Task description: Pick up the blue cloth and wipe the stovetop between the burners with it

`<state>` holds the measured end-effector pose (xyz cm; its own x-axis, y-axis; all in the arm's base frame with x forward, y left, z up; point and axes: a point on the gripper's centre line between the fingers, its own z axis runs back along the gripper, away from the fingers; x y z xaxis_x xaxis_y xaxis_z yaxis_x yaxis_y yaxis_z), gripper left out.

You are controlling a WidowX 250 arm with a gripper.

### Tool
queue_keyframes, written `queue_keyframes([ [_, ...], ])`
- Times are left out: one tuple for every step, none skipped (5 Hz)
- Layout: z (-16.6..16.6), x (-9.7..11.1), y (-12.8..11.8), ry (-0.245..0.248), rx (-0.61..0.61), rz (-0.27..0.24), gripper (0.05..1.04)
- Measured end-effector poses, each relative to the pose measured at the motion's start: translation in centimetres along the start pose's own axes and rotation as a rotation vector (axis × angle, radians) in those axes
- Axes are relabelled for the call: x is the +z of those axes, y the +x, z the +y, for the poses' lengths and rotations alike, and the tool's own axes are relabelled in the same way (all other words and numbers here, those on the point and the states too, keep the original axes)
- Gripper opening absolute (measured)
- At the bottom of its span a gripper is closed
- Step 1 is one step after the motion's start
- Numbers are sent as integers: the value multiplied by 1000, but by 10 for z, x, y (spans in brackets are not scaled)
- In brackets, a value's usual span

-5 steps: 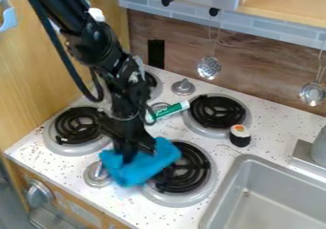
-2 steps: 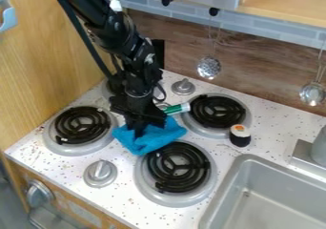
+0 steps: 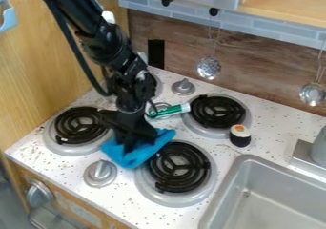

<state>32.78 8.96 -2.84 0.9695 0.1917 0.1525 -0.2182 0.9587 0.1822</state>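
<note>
Blue cloth [image 3: 144, 156] is lying bunched on speckled stovetop [image 3: 127, 204], between two coil burners. Black gripper [image 3: 132, 148] is pinching it from above, closed on fabric. Metal knob [image 3: 100, 172] is sitting just beside it. Green-and-white tube [image 3: 169, 111] is lying farther back, toy sushi roll [image 3: 240, 136] standing near sink [image 3: 219, 202]. Metal ladles [image 3: 208, 68] are hanging behind.

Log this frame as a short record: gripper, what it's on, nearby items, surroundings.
gripper: black gripper, pointing down, in contact with blue cloth
cloth_state: bunched, on the counter between left burner and front burner
tube: green-and-white tube, lying beside right rear burner
toy: sushi-like toy, upright, by the right rear burner
sink: gray sink, right of the front burner
hanging: two metal utensils against the back wall
grip_on_cloth: cannot tell, contact hidden
</note>
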Motion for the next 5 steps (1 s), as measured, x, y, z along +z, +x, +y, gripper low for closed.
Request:
queue_keyframes([
  [-3,-5,-19,12,-43,22,79],
  [-18,3,-42,9,-126,28,79],
  [-25,10,-61,-21,-164,45,79],
  [-29,14,-70,-47,-178,57,79],
  [-28,15,-63,-40,-171,38,79],
])
